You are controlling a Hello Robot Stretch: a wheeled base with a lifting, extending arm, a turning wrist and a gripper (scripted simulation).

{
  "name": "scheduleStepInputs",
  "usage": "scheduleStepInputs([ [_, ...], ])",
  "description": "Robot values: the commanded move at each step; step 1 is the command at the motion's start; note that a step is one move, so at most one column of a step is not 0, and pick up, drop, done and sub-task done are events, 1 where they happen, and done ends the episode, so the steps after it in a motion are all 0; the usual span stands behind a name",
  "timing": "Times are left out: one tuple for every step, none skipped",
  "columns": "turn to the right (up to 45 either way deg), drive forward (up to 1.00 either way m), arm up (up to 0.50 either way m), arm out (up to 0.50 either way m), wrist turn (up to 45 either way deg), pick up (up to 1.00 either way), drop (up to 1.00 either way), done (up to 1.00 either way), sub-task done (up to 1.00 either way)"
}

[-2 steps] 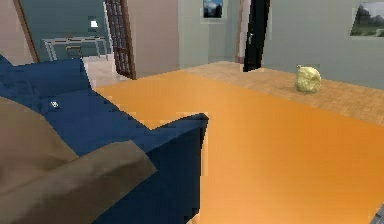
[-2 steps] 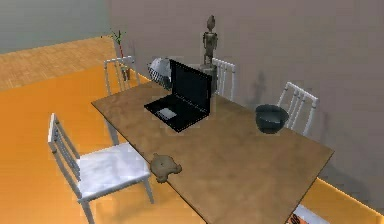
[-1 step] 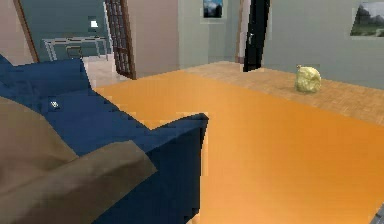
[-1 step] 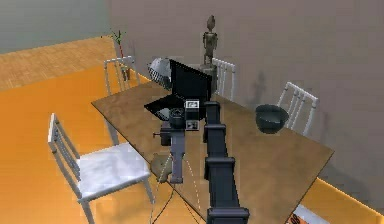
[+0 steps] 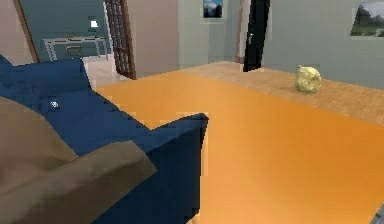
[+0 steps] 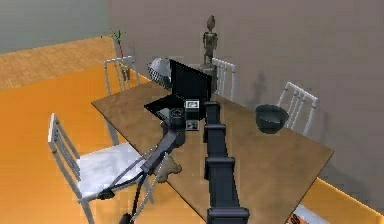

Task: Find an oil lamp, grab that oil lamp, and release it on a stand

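Observation:
A wooden table (image 6: pixel 270 150) stands against the grey wall in the arm side view. On it are a black laptop (image 6: pixel 188 82), a grey dome-shaped thing (image 6: pixel 160 70) beside the laptop, a dark bowl (image 6: pixel 270 117) and a thin brown statue (image 6: pixel 209 40) at the far edge. My arm (image 6: pixel 218 165) rises over the table, with its white squares near the laptop. The gripper (image 6: pixel 152 165) points down past the table's near-left edge, over a white chair (image 6: pixel 95 165). I cannot tell whether it holds anything; a small tan shape (image 6: pixel 166 171) sits by it.
More white chairs (image 6: pixel 298 100) line the table's far side. In the forward view a blue sofa (image 5: pixel 90 140) takes up the left, on an orange rug (image 5: pixel 280 150). A yellowish round object (image 5: pixel 308 80) lies on the wood floor near a dark doorway (image 5: pixel 256 35).

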Motion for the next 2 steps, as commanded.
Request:
scheduleStepInputs([
  [0.0, 0.0, 0.0, 0.0, 45.0, 0.0, 0.0, 0.0, 0.0],
  [0.0, 0.0, 0.0, 0.0, 45.0, 0.0, 0.0, 0.0, 0.0],
])
